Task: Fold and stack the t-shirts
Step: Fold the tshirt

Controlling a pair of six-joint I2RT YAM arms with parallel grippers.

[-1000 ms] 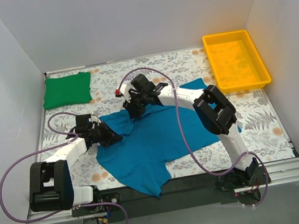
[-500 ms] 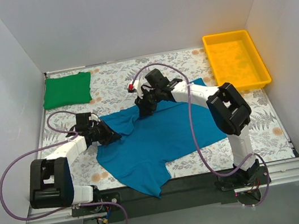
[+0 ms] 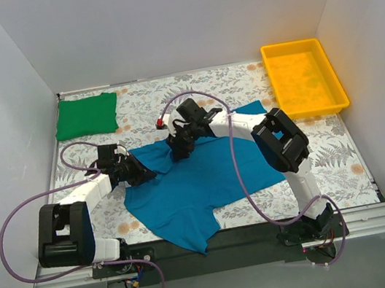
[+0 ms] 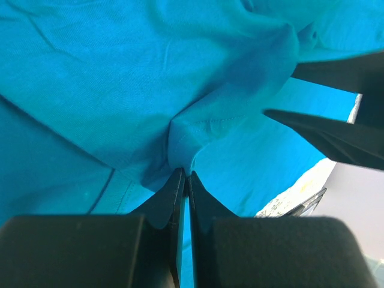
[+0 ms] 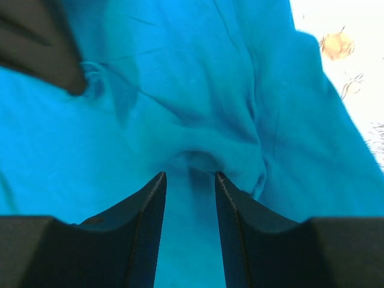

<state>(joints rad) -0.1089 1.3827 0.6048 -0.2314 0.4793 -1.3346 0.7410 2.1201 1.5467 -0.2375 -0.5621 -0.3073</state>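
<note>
The left hand (image 4: 185,175) is pinched shut on a raised fold at the left edge of the blue t-shirt (image 3: 209,178). The right hand (image 5: 191,175) stands partly open over a bunched ridge near the shirt's far edge, gripping nothing. The shirt lies rumpled on the desk (image 3: 169,92), its long axis slanting from the near edge toward the far right; the green t-shirt (image 3: 86,116) sits folded in the far left corner.

Plain white walls (image 3: 172,22) enclose the table (image 3: 335,157) on three sides. Table top: pale leaf-patterned cover. A black strip (image 3: 245,235) runs along the near edge. Lighting: even.
</note>
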